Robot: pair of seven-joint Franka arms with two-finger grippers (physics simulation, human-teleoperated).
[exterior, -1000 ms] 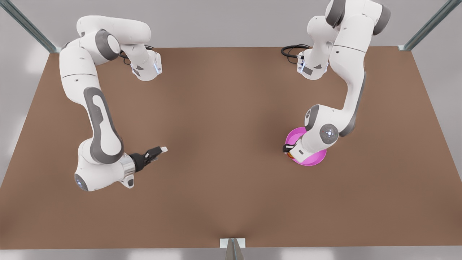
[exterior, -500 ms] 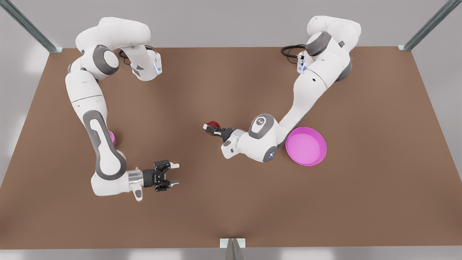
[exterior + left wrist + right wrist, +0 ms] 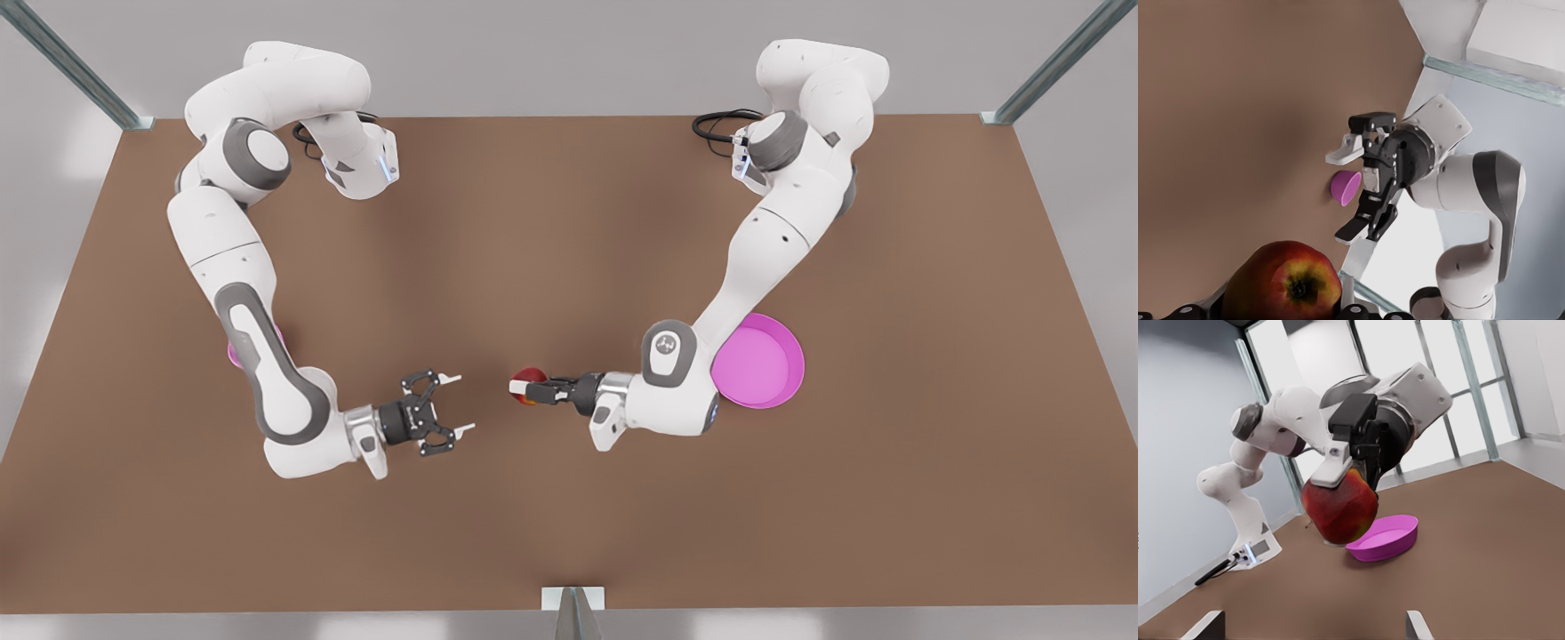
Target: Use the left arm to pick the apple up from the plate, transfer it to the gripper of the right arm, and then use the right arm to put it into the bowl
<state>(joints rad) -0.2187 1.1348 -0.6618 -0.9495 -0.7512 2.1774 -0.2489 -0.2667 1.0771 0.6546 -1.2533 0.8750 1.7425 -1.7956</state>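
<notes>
The red apple (image 3: 532,377) with a yellowish patch hangs above the table's middle, and my left gripper (image 3: 524,389) is shut on it. This arm reaches in from the front view's right. Up close, the apple (image 3: 1288,287) sits between that gripper's fingers. My right gripper (image 3: 458,404) faces it from the front view's left, a short gap away, open and empty. From the right wrist, the apple (image 3: 1340,503) hangs in front of the wide pink plate (image 3: 1385,540). The plate (image 3: 765,364) lies bare, partly under the left arm. The small bowl (image 3: 233,352) peeks out behind the right arm; the bowl (image 3: 1346,187) shows past the right gripper (image 3: 1339,197).
The brown table (image 3: 569,516) spreads wide around both arms. Metal frame posts (image 3: 1058,62) stand at the far corners and a bracket (image 3: 573,600) sits at the front edge. Black cables (image 3: 716,124) lie by the left arm's base.
The left gripper lifted the apple off the plate and carried it to the table's middle. The right gripper opened, turned and moved toward the apple.
</notes>
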